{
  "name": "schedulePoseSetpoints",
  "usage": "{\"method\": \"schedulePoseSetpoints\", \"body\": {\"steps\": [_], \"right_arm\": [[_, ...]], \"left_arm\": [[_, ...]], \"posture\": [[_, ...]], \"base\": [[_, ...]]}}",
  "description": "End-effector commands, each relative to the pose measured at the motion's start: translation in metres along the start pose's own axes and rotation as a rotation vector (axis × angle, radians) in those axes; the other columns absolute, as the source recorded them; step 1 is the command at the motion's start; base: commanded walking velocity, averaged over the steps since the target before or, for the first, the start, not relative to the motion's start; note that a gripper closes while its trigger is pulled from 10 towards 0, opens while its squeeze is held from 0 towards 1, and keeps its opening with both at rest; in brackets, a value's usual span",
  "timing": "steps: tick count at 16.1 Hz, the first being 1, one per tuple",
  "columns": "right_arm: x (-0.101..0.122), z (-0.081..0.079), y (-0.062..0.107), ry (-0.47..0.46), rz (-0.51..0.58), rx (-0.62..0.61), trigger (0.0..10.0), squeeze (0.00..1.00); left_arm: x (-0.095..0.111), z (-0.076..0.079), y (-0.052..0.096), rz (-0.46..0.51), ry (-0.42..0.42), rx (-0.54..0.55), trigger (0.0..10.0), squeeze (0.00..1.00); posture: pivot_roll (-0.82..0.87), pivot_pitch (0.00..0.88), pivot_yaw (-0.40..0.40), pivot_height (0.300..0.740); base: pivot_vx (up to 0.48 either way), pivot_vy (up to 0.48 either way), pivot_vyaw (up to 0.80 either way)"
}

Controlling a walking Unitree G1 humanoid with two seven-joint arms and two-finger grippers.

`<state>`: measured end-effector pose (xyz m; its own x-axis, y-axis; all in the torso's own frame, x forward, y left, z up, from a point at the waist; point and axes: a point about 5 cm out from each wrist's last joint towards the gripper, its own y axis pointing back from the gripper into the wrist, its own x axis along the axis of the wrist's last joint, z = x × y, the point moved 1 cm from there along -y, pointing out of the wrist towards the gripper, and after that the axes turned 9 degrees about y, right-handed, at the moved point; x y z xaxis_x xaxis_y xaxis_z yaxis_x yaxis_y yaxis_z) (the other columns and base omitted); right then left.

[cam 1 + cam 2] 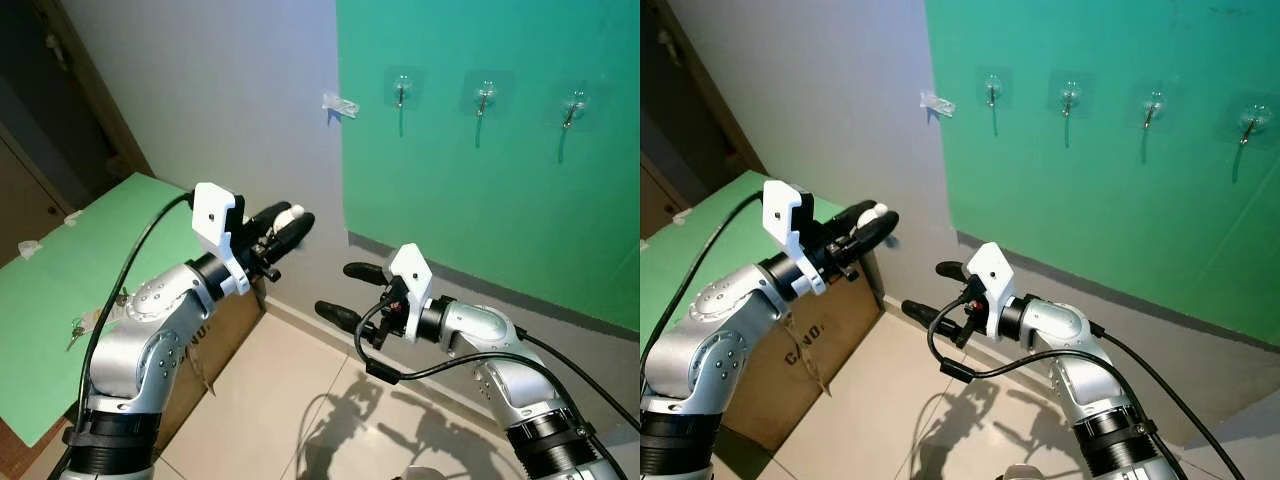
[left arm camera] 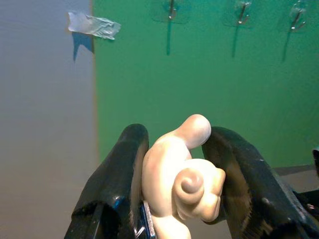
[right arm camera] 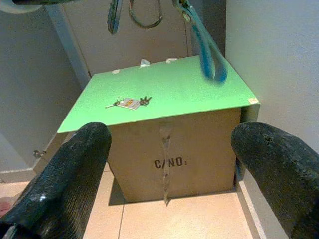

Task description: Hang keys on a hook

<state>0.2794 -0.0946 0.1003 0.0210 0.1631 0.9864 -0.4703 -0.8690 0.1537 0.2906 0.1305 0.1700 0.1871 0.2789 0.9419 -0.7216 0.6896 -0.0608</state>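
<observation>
My left gripper (image 1: 285, 225) is shut on a cream figurine key fob (image 2: 182, 184), held up in front of the wall. Under it hang a key (image 3: 114, 15), a ring (image 3: 145, 15) and a blue strap (image 3: 207, 45). Four clear hooks (image 1: 400, 90) (image 1: 485, 97) (image 1: 575, 105) sit in a row high on the green wall panel, above and to the right of the fob. My right gripper (image 1: 350, 293) is open and empty, lower down and to the right of the left one, pointing left at the box.
A cardboard box (image 3: 169, 159) topped with a green board (image 1: 90, 260) stands against the wall at the left. Another bunch of keys (image 3: 128, 103) lies on the board. A scrap of clear tape (image 1: 340, 104) sticks to the grey wall. Tiled floor lies below.
</observation>
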Motion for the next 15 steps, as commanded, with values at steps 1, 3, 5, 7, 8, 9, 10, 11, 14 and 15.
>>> {"method": "schedulePoseSetpoints", "body": {"steps": [1,3,5,7,8,9,10,11,14,15], "right_arm": [[0.008,0.001,-0.005,-0.011,0.032,0.029,10.0,0.0],[0.008,0.001,-0.007,-0.005,0.034,0.028,10.0,0.0],[0.011,0.002,-0.009,-0.003,0.051,0.013,10.0,0.0],[0.013,0.0,-0.011,-0.013,0.068,0.017,10.0,0.0],[0.015,-0.003,-0.012,-0.023,0.078,0.027,10.0,0.0],[0.016,-0.007,-0.015,-0.028,0.086,0.035,10.0,0.0],[0.017,-0.011,-0.017,-0.03,0.093,0.04,10.0,0.0],[0.018,-0.013,-0.019,-0.031,0.098,0.044,10.0,0.0],[0.022,-0.018,-0.024,-0.027,0.113,0.054,10.0,0.0],[0.022,-0.018,-0.025,-0.025,0.115,0.049,10.0,0.0]], "left_arm": [[0.002,0.003,-0.003,-0.016,0.031,-0.064,0.0,0.0],[-0.002,-0.002,-0.005,-0.04,0.024,-0.062,0.0,0.0],[-0.005,-0.002,-0.007,-0.055,0.037,-0.077,0.0,0.0],[-0.005,0.002,-0.013,-0.049,0.053,-0.104,0.0,0.0],[-0.004,0.003,-0.016,-0.042,0.062,-0.118,0.0,0.0],[-0.004,0.006,-0.018,-0.038,0.072,-0.134,0.0,0.0],[-0.004,0.008,-0.02,-0.035,0.077,-0.143,0.0,0.0],[-0.003,0.009,-0.022,-0.032,0.079,-0.148,0.0,0.0],[0.0,0.017,-0.026,-0.009,0.112,-0.183,0.0,0.0],[0.002,0.021,-0.027,0.003,0.13,-0.195,0.0,0.0]], "posture": [[-0.23,0.009,0.117,0.74],[-0.24,0.012,0.12,0.74],[-0.24,0.015,0.123,0.74],[-0.24,0.015,0.123,0.74],[-0.25,0.018,0.128,0.74],[-0.25,0.019,0.129,0.74],[-0.26,0.019,0.131,0.74],[-0.26,0.019,0.132,0.74],[-0.25,0.02,0.132,0.74],[-0.25,0.021,0.131,0.74]], "base": [[0.0,0.0,0.0],[0.0,0.0,0.0],[0.0,0.0,0.0],[0.0,0.0,0.0],[0.0,0.0,0.0],[0.0,0.0,0.0],[0.0,0.0,0.0],[0.0,0.0,0.0],[0.0,0.0,0.0],[0.0,0.0,0.0]]}}
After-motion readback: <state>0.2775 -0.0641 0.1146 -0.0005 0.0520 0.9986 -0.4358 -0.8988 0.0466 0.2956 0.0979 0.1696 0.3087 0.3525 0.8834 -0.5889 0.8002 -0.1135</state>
